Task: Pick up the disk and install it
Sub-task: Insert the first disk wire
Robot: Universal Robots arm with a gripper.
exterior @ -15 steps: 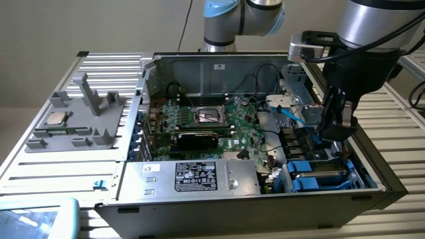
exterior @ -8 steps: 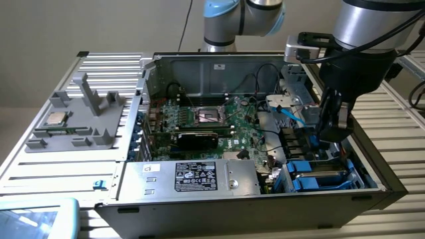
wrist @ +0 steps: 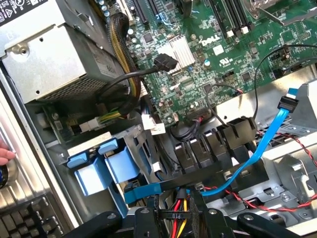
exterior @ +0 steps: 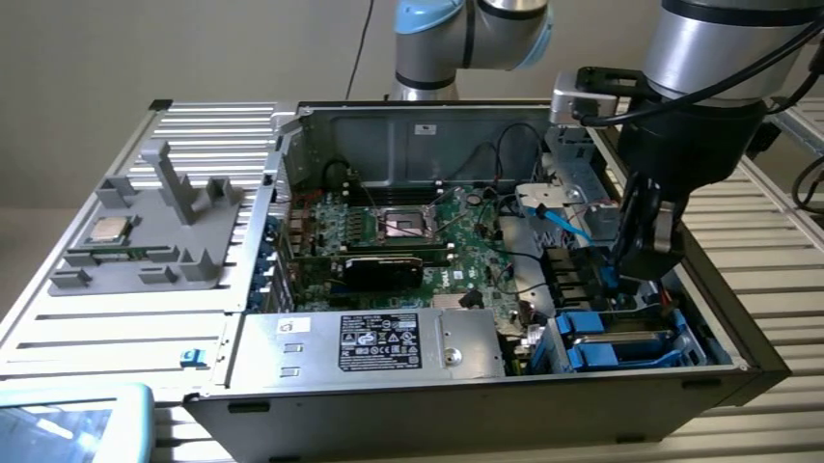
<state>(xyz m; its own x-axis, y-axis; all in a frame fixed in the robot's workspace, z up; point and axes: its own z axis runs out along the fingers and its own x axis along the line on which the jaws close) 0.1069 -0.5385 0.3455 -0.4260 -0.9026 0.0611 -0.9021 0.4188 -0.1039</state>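
Slatted bench (exterior: 142, 323), open PC case (exterior: 386, 121).
Gripper (exterior: 640, 272) low above blue-framed disk (exterior: 620, 340); spread or clamped, can't tell.

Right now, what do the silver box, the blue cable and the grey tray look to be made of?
Silver box: likely sheet steel, dull bare finish; folded edges, screws, a perforated vent. Blue cable: flexible plastic jacket, slight sheen; it curves freely. Grey tray: probably matte moulded or printed plastic; uniform colour, blocky posts.
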